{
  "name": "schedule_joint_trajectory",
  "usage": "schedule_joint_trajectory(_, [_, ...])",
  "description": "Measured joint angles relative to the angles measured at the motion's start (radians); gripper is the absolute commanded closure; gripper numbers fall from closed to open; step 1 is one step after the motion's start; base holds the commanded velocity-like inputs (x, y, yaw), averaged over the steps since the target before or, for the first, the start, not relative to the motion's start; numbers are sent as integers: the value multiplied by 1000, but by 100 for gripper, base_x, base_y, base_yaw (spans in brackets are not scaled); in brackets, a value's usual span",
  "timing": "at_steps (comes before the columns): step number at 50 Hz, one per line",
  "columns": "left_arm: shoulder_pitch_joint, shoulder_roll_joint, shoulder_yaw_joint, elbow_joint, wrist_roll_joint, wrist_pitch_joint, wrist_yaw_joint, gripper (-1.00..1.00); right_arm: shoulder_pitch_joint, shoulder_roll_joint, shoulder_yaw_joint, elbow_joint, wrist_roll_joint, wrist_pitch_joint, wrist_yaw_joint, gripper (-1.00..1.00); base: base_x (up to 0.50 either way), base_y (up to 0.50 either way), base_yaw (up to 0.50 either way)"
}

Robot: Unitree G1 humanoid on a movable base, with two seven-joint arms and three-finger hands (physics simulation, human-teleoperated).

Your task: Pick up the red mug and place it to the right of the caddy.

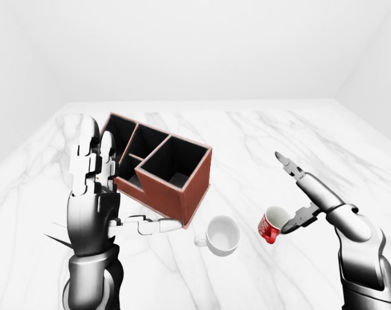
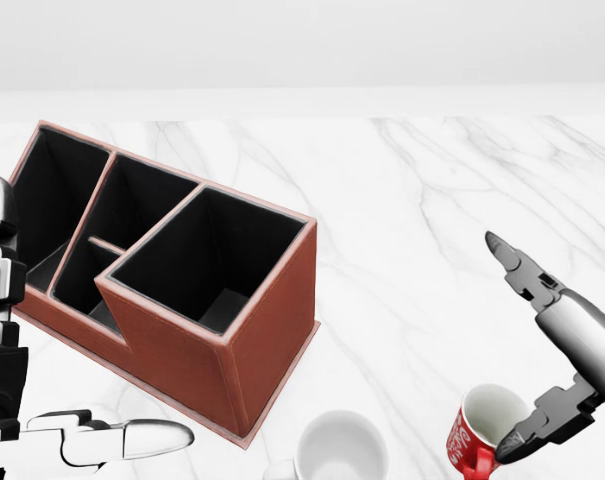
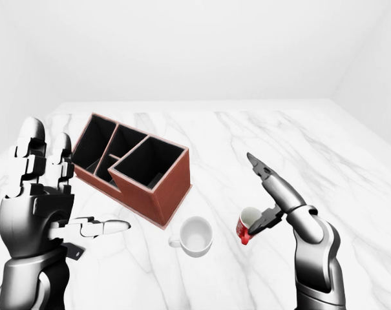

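Setting: white marble desk (image 1: pixel 247 129) with fine grey veining; the surface fills the lower part of all three views and runs out past the left and right edges of the head view. Far edge of the desk reads as a pale straight band across the top of the head view.

Walls (image 1: pixel 201 45): plain white, featureless. In the eye views a far wall meets two side walls at faint corner lines.

Lighting: even, diffuse, bright. Shadows on the marble are soft and weak. Floor is hidden from view.
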Motion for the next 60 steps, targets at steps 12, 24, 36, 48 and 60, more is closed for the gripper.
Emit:
schedule_joint_trajectory(12, [1, 1, -2, 6, 2, 0, 0, -100, 34, 6, -12, 82, -6, 0, 0, -100, 0, 0, 0])
schedule_joint_trajectory(24, [4, 1, -5, 7, 4, 0, 1, -100, 49, 3, -19, 143, -4, 0, 0, -100, 0, 0, 0])
schedule_joint_trajectory(36, [4, 1, -2, 2, 4, 0, -1, -100, 54, 1, -12, 205, -8, 0, -6, -100, 0, 0, 0])
schedule_joint_trajectory(48, [5, 0, 0, 4, 4, 0, 0, -100, 46, -4, -3, 258, -4, 0, -23, -100, 0, 0, 0])
schedule_joint_trajectory(60, [5, 0, 4, 3, 2, 0, -2, -100, 29, -15, 7, 309, 2, 0, -41, -100, 0, 0, 0])
